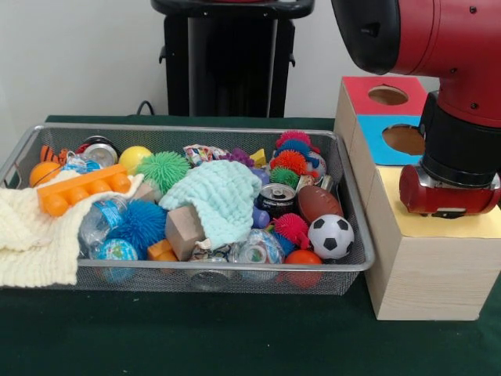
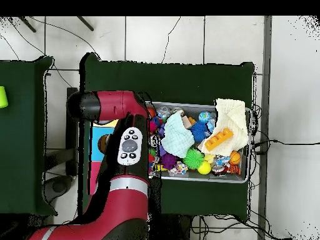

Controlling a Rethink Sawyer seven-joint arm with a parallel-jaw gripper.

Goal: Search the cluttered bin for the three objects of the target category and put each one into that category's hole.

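Wire-mesh bin (image 1: 344, 196) sits on green tabletop (image 1: 196, 337), crammed w/ stuff: cream knit cloth (image 1: 31, 235) draped over left rim, orange block (image 1: 82, 188), mint cloth (image 1: 219, 196) mid, soda can (image 1: 276, 200), football (image 1: 318, 204), soccer ball (image 1: 330, 236) at right. Wooden box (image 1: 423, 274) w/ holes stands just beside bin's right. Red arm (image 1: 446, 47) hangs over box; tool hidden, can't tell if apart or together.

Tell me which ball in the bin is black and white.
The soccer ball, at the bin's front corner next to the wooden box. The other balls include plain orange, yellow and spiky ones.
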